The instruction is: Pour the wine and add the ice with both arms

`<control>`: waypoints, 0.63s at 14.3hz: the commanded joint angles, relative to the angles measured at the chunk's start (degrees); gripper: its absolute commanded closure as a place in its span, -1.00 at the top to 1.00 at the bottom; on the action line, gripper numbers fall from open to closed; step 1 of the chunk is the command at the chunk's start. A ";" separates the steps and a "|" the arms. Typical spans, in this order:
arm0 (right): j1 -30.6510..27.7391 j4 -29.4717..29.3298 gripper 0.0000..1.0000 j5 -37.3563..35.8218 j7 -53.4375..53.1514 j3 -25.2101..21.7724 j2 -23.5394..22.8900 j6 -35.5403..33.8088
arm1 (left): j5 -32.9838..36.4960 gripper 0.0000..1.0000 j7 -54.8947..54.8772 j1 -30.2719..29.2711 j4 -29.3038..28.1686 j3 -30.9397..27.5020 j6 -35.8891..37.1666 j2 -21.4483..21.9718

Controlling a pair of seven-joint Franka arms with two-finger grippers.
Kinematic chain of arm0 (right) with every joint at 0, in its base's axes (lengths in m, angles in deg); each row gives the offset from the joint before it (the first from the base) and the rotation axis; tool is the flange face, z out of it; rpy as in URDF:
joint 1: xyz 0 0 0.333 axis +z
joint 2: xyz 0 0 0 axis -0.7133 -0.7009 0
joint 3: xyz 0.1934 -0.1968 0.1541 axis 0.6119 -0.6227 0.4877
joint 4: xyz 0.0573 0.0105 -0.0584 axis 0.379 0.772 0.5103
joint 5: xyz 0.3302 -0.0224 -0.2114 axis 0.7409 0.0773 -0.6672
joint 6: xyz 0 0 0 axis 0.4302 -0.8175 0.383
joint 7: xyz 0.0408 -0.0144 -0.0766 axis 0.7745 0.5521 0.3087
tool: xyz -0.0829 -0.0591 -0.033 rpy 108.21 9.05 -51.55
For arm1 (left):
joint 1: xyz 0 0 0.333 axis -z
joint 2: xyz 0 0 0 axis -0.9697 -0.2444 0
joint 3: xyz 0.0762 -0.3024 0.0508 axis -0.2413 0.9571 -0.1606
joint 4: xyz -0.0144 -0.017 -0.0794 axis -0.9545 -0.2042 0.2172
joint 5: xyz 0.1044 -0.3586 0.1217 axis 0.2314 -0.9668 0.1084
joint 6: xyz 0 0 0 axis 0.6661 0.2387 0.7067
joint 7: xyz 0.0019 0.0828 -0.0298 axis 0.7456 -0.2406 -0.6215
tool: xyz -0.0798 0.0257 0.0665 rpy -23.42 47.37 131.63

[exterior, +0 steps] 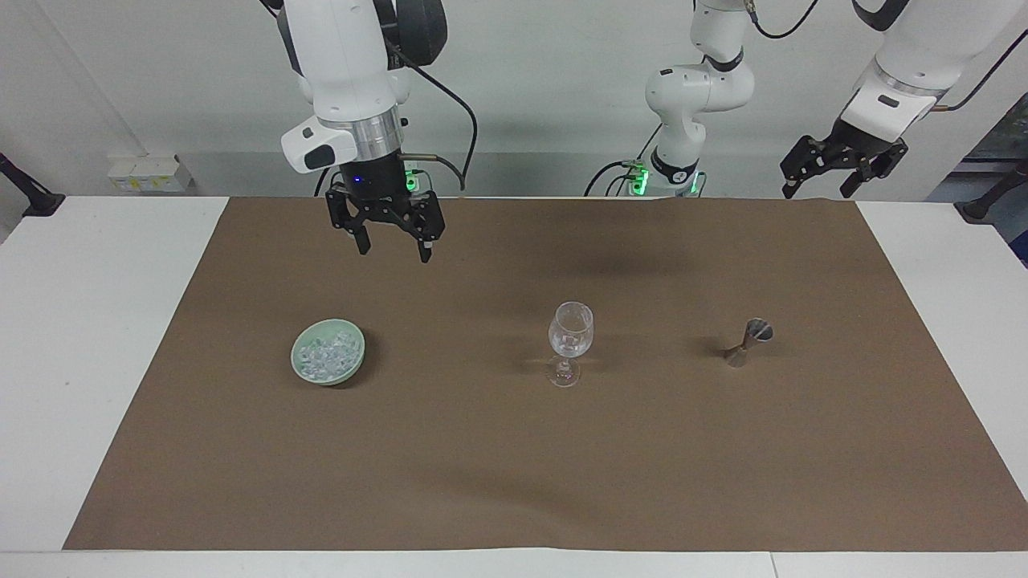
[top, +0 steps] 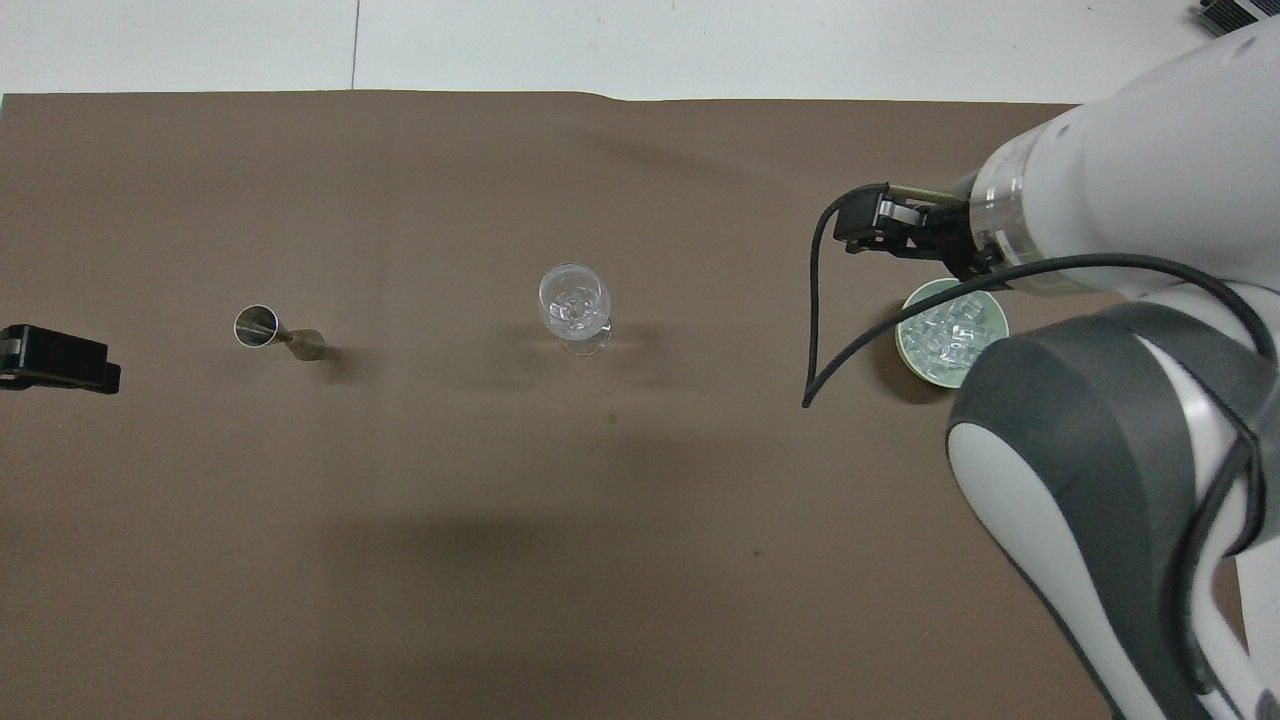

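Note:
A clear stemmed wine glass (exterior: 570,333) (top: 573,300) stands upright mid-mat with a few chunks of ice in its bowl. More ice (exterior: 325,355) (top: 948,335) fills a pale green bowl (exterior: 353,347) (top: 912,322) toward the right arm's end of the table. My right gripper (exterior: 394,251) hangs open and empty high over the mat by that bowl; in the overhead view its wrist covers part of the bowl. My left gripper (exterior: 814,193) (top: 55,358) waits open in the air at the left arm's end. Wine is out of view.
A small metal jigger (exterior: 751,339) (top: 270,330) stands on the brown mat (exterior: 514,466) between the glass and the left arm's end. White table (exterior: 88,337) borders the mat on both ends.

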 commanded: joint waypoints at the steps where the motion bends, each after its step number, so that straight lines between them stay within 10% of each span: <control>1: -3.25 2.34 1.00 -0.22 5.13 0.51 3.29 -2.82 | 0.54 1.00 -0.12 0.31 -0.64 -0.37 0.50 0.99; 9: -7.03 2.08 1.00 0.22 10.42 0.51 3.64 -10.38 | 0.54 1.00 -0.12 0.31 -0.64 -0.37 0.50 0.99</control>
